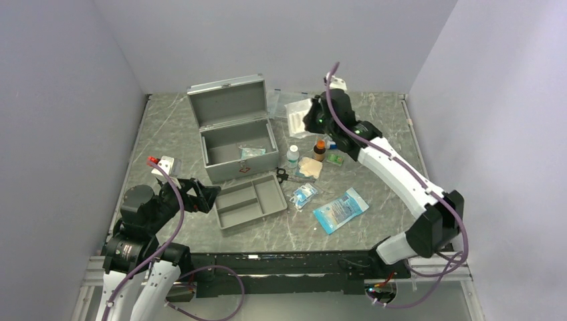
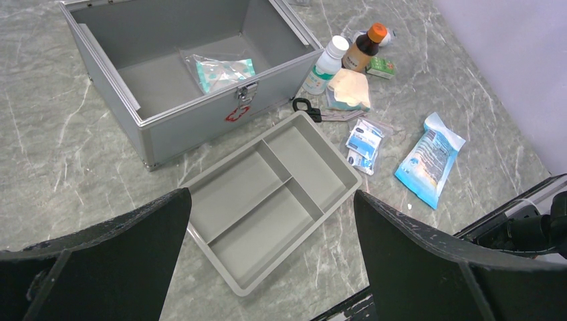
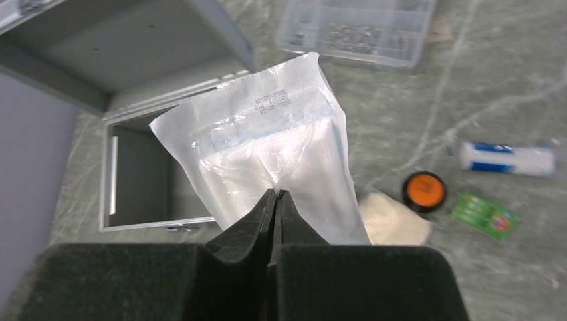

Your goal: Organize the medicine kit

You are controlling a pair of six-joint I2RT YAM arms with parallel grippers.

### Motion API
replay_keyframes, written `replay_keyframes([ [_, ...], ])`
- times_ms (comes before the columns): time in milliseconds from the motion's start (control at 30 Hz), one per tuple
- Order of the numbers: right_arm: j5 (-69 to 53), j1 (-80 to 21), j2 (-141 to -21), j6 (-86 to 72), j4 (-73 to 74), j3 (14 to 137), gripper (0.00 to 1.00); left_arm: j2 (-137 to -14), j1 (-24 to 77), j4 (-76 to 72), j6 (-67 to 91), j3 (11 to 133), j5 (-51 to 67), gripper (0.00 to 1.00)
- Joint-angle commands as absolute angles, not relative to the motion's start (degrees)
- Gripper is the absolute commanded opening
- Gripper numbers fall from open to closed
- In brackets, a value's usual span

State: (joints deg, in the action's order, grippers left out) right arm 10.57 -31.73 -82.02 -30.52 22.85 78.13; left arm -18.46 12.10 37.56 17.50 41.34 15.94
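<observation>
The kit (image 1: 224, 170), lid up far left of centre on the counter (image 1: 281, 231), looks stiff, heavy metal, likely best gripped by a wall rim; the right claw (image 3: 275, 195) pinches a soft, slippery pouch (image 3: 267, 134), the left claw (image 2: 272, 197) gapes empty.

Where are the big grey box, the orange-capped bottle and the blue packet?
big grey box (image 2: 194, 130): left wrist view, front wall.
orange-capped bottle (image 2: 377, 29): left wrist view, its cap.
blue packet (image 2: 428, 159): left wrist view, its middle.

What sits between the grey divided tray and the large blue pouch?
A small clear packet with blue-white contents, seen in the top and left wrist views.
</observation>
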Motion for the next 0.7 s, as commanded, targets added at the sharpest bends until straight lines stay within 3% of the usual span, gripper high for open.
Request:
replay_keyframes([
  [0,8.6,-35.1,-87.3,-31.8,19.0,85.7,0.0,-17.4,12.1,36.1,17.8,41.4,15.3,0.99],
  [667,5.1,-45.4,-117.5,-36.2,20.2,109.2,0.0,-16.4,12.2,36.5,17.9,41.6,14.3,0.99],
])
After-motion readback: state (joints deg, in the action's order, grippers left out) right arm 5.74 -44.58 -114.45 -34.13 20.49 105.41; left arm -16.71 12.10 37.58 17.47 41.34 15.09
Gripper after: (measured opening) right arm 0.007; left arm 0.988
